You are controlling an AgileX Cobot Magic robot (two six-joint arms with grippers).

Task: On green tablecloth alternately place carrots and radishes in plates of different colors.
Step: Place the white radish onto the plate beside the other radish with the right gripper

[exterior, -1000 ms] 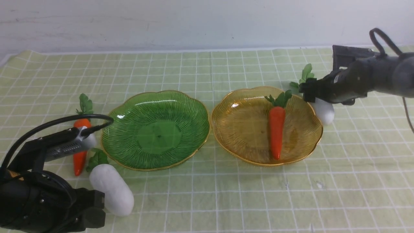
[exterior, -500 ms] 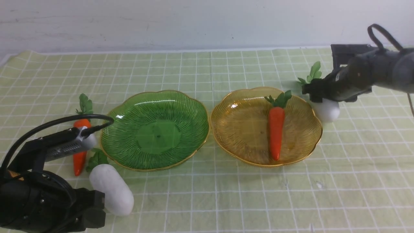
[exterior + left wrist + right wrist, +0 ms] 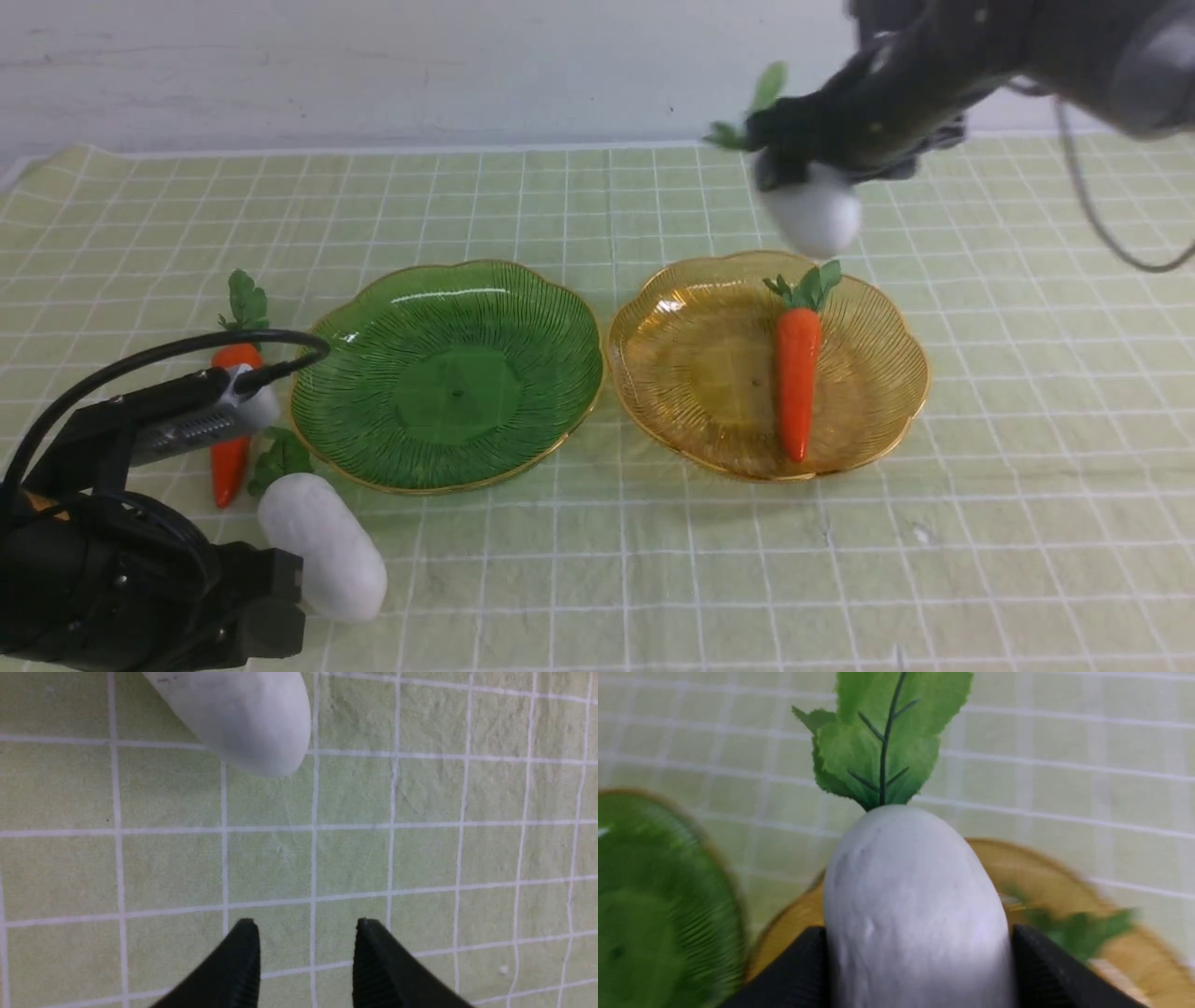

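**Right arm.** The right gripper (image 3: 801,173) is clenched on the held radish (image 3: 814,219), a matte white, rounded oblong topped by a veined green leaf tuft. In the right wrist view, its black fingers (image 3: 803,970) press on the radish's two flanks, and the tuft points away from the gripper. The radish hangs beneath the gripper, clear of the green tablecloth (image 3: 653,579), a pale, slightly wrinkled cloth with a thin white grid.

**Plates.** Below the right gripper lies the amber plate (image 3: 700,373), translucent ribbed plastic with a scalloped gold rim. It carries the plated carrot (image 3: 796,373), glossy, orange and tapered. The green plate (image 3: 448,373), of the same make, lies to this gripper's left.

**Left arm.** The left gripper (image 3: 306,926) is released, its ribbed black jaws apart over bare cloth. The second radish (image 3: 243,718) lies just ahead of its tips, untouched. The second carrot (image 3: 227,467) lies nearby, partly hidden by the left arm.

**Change.** One second earlier the held radish sat at cloth level, just outside the amber plate's right rim. It is now raised and carried leftward over the plate's far rim. All other items are unmoved.
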